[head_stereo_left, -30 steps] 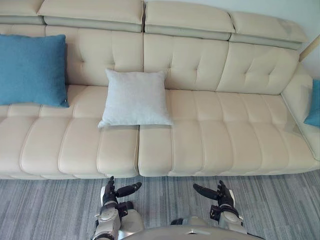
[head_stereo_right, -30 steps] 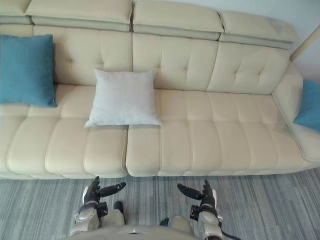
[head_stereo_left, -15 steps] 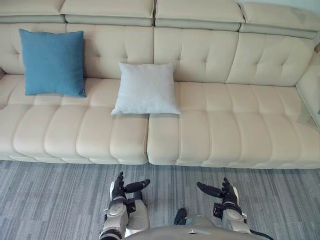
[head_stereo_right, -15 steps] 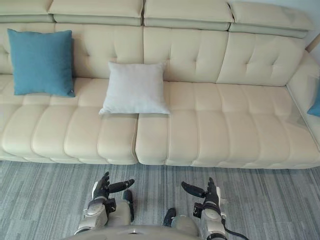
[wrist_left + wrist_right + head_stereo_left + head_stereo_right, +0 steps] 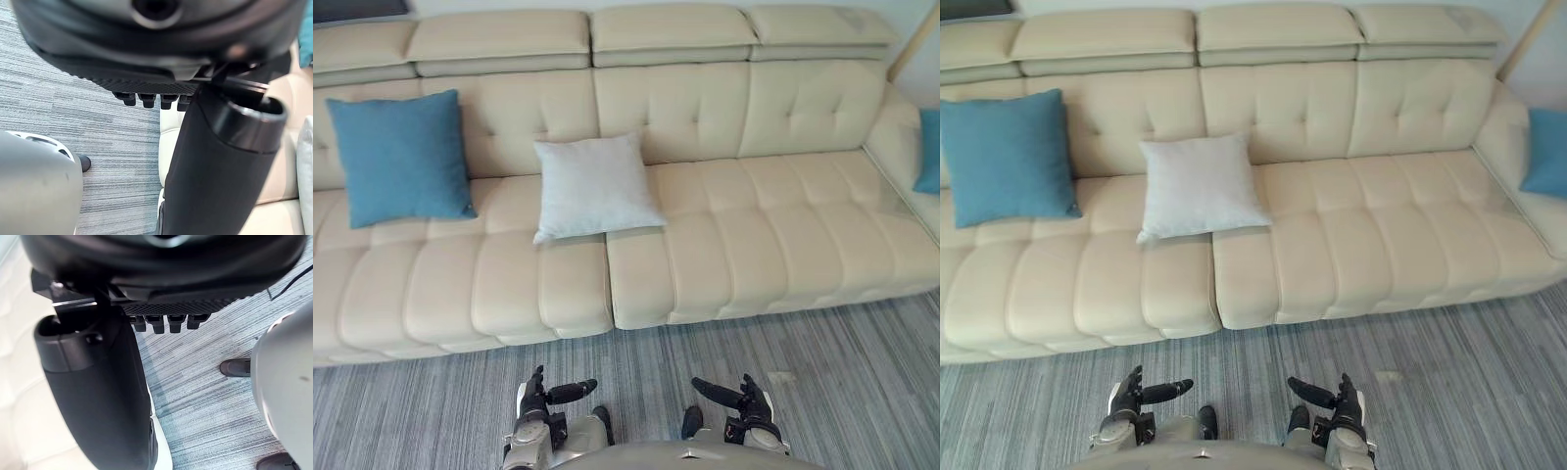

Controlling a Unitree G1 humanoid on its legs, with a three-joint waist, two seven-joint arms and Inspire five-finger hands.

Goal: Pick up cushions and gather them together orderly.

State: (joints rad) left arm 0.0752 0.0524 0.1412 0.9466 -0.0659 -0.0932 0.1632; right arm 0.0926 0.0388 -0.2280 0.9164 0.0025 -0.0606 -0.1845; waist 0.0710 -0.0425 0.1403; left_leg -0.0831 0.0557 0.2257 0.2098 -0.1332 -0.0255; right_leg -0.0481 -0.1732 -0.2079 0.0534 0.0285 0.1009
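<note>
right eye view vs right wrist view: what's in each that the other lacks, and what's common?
Right eye view adds: blue cushion at far left, white cushion mid-seat, second blue cushion at far right, and the left hand, open. Right wrist view adds: a close look along the right hand, thumb out, fingers open. Shared: right hand, cream sofa, grey carpet.

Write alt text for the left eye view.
A cream sofa on grey carpet holds a blue cushion at left, a white cushion near the middle, a second blue cushion at the far right. The left hand and right hand hover open and empty above the carpet in front of it.
</note>
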